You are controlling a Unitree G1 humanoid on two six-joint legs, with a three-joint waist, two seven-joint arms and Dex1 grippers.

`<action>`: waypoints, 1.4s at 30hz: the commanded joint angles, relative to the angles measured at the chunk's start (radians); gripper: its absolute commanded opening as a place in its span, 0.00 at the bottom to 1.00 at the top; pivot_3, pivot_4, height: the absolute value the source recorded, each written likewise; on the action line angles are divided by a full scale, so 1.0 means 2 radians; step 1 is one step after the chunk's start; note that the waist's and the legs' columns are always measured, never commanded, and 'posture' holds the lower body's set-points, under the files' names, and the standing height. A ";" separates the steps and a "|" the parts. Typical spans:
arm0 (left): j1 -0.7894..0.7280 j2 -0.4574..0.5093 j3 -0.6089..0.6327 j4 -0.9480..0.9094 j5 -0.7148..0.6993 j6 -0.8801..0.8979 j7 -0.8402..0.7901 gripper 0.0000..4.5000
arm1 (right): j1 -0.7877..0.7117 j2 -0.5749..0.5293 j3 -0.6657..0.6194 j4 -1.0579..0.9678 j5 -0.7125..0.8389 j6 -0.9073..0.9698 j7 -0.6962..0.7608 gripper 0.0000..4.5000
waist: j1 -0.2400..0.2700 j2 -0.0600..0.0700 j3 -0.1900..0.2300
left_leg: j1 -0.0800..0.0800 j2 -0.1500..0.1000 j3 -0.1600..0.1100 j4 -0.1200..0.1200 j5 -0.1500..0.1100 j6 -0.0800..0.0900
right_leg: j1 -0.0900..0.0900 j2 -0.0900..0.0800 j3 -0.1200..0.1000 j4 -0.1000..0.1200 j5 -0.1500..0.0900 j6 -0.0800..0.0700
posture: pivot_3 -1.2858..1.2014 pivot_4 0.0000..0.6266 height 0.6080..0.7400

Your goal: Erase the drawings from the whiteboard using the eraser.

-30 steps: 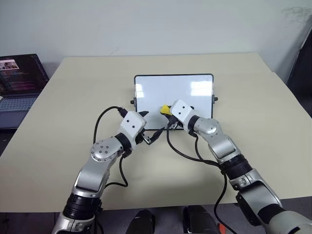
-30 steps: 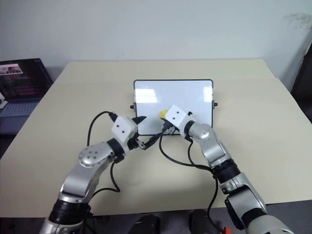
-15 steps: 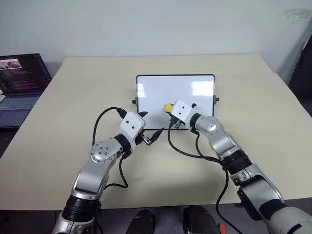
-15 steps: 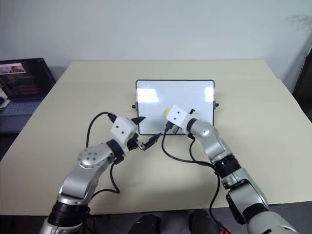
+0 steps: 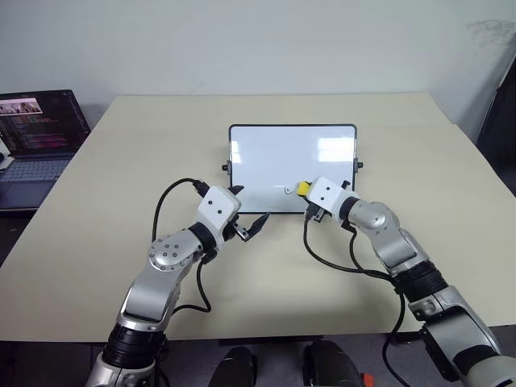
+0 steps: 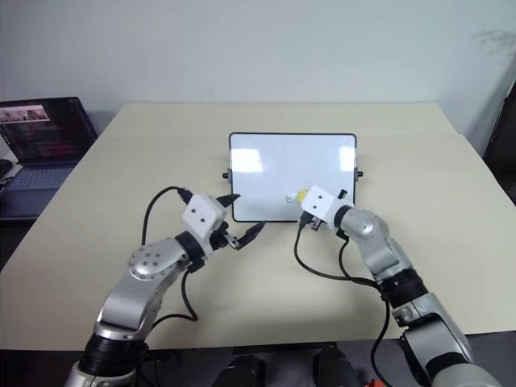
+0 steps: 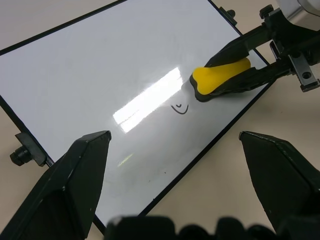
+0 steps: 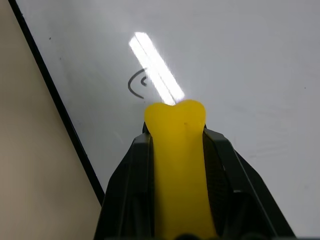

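Here the left gripper [image 5: 251, 226] hovers just off the near edge of the whiteboard [image 5: 266, 153], over the table [image 5: 121, 177]. In the head views its black fingers look like a small dark cluster, but the left wrist view shows them spread wide apart with nothing between them.

The right gripper [image 6: 305, 196] reaches in from the right and is clenched on the eraser [image 7: 222, 76], whose yellow end sticks out past the fingertips. From the head the eraser is only a yellow speck beside the white wrist block. The wrist views show its pinched, bone-like shape, the dark underside pressed against the board, and the black fingers [image 8: 135, 170] squeezing its sides.

One drawing mark [image 7: 179, 108] remains near the board's near edge, just left of the eraser: a small curved stroke with a dot inside. In the head views it is too small to read. A bright glare streak crosses the board beside it, hiding part of the surface.

Farther off on the left, a laptop [image 5: 36, 133] sits beyond the table, cut off by the picture's edge.
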 commanded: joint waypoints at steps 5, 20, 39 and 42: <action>-0.006 0.001 0.006 -0.019 -0.002 -0.004 0.001 1.00 | 0.004 0.007 -0.050 -0.033 0.040 0.027 0.005 0.22 | 0.000 0.000 0.000 | 0.000 0.000 0.000 0.000 0.000 0.000 | 0.000 0.000 0.000 0.000 0.000 0.000 | 0.52 0.24 1.00; -0.013 0.002 0.006 -0.016 0.000 -0.002 0.002 1.00 | -0.023 0.102 -0.028 -0.032 0.044 -0.010 -0.028 0.22 | -0.003 0.000 0.000 | 0.000 0.001 0.001 -0.001 0.000 0.000 | -0.001 0.000 0.001 -0.001 0.001 0.000 | 0.52 0.24 1.00; -0.002 0.005 0.014 -0.034 0.000 0.007 0.013 1.00 | -0.059 0.123 -0.004 0.084 -0.007 -0.052 -0.059 0.22 | -0.003 0.000 0.000 | -0.001 0.001 0.001 -0.001 0.000 0.000 | -0.001 0.000 0.001 0.000 0.001 0.000 | 0.52 0.24 1.00; -0.001 0.005 0.014 -0.036 0.000 0.008 0.014 1.00 | -0.044 0.123 0.001 0.069 -0.007 -0.045 -0.053 0.22 | -0.003 0.000 0.000 | -0.001 0.001 0.001 -0.001 0.000 0.000 | -0.001 0.000 0.001 -0.001 0.001 0.000 | 0.52 0.24 1.00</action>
